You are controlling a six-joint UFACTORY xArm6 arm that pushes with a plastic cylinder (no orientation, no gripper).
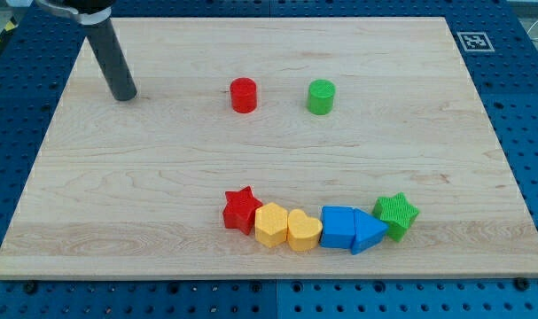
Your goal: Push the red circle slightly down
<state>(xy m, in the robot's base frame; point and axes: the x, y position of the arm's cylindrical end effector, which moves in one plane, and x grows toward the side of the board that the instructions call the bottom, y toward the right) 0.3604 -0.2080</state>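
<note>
The red circle (243,95) is a short red cylinder standing on the wooden board (144,177), in the upper middle of the view. My tip (124,96) is the lower end of a dark rod that comes down from the view's top left. It rests on the board well to the left of the red circle, at about the same height in the view, and touches no block.
A green circle (321,97) stands to the right of the red one. Near the view's bottom lies a touching row: red star (241,209), yellow hexagon (270,224), yellow heart (303,229), blue cube (338,226), blue triangle (368,232), green star (396,214).
</note>
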